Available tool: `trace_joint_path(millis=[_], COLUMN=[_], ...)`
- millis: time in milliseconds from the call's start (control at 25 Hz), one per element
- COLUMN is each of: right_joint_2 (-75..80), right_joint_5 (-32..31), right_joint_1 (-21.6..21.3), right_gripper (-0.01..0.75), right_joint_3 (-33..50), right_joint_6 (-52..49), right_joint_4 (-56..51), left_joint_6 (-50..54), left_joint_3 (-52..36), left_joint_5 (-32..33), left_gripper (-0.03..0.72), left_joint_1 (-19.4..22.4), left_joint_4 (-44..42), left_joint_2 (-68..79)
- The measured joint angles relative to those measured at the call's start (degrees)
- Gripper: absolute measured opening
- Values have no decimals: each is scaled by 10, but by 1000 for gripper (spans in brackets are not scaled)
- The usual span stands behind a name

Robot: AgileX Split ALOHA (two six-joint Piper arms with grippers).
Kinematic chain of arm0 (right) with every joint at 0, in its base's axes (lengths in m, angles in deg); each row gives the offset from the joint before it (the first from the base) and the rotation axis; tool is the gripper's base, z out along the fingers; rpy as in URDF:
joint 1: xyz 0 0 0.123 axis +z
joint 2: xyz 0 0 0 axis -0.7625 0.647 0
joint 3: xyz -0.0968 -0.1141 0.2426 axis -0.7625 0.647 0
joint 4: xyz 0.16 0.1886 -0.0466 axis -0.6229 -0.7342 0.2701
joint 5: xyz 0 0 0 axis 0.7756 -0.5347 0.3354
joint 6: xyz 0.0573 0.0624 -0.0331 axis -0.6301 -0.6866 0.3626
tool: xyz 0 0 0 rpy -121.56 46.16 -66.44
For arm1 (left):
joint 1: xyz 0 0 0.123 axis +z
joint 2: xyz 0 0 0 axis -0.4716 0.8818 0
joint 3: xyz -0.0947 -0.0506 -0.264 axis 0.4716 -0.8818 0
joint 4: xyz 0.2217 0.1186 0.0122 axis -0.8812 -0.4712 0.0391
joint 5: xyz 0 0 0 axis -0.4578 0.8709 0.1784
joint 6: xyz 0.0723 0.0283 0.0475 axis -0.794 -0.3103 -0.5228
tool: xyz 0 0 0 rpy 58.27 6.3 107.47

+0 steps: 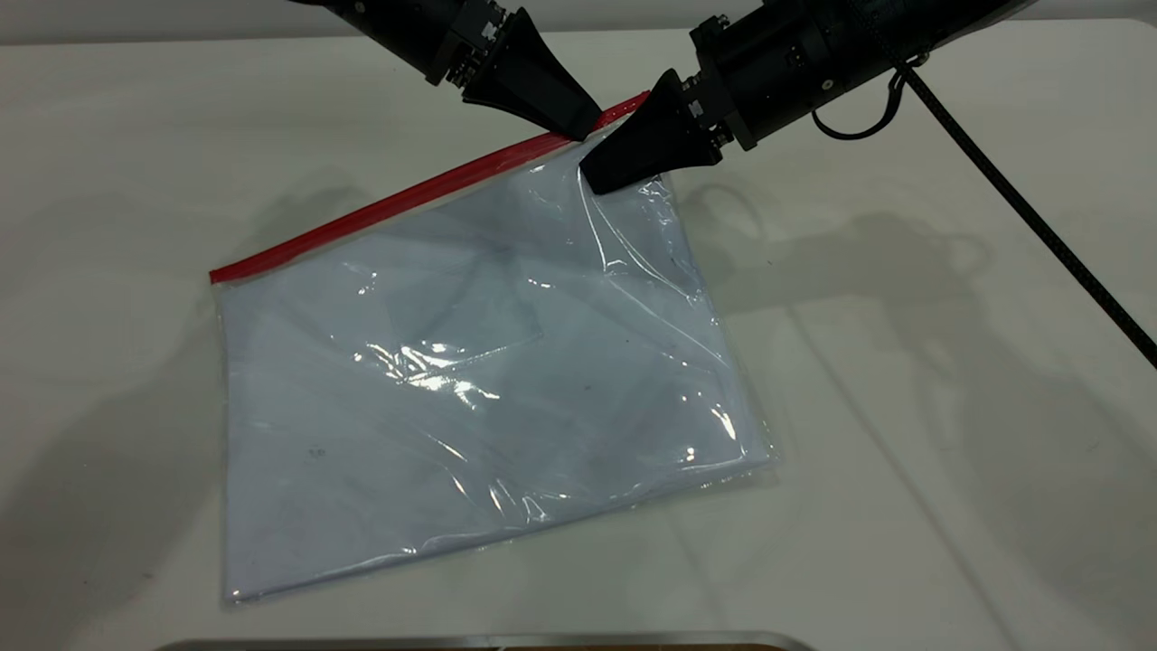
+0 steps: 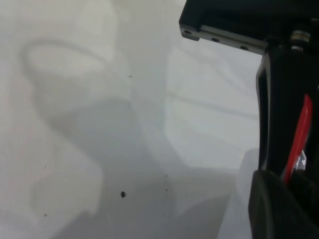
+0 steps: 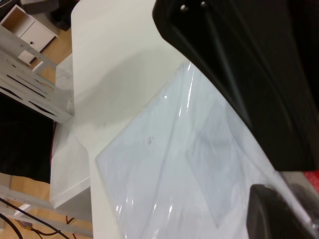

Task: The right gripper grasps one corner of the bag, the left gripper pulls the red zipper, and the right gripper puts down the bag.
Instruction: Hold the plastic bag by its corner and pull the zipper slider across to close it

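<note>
I see the bag (image 1: 470, 380) as clear, glossy plastic, crinkled and throwing bright glare streaks, with what looks like plain white paper inside. Its red zipper (image 1: 389, 203) reads as smooth, shiny plastic. Both my left hand (image 1: 578, 127) and right hand (image 1: 601, 176) look like matt black plastic. The tabletop (image 1: 904, 407) is smooth, white and faintly satin.

The bag (image 1: 470, 389), clear and crinkly over white paper, is held up off the table and skewed; the red zipper (image 1: 398, 201) edges its far-left side, apparently closed.
</note>
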Motion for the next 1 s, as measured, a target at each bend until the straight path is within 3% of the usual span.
trace_joint_path(millis=[200,600,1000], right_joint_2=[0,0,0], right_joint_5=[-2,-39,-54], right_joint_1=[-10,-69,-120], right_gripper=[33,33,33], right_joint_3=[0,0,0], right_joint_6=[0,5,11], right_joint_4=[-7,-33,-48], left_joint_6=[-1,-5,17], left_joint_3=[0,5,5], left_joint_5=[-1,-18,-22], left_gripper=[53,53,53], left_joint_1=[0,15,69], left_joint_4=[1,-11,-75], left_joint_2=[0,0,0])
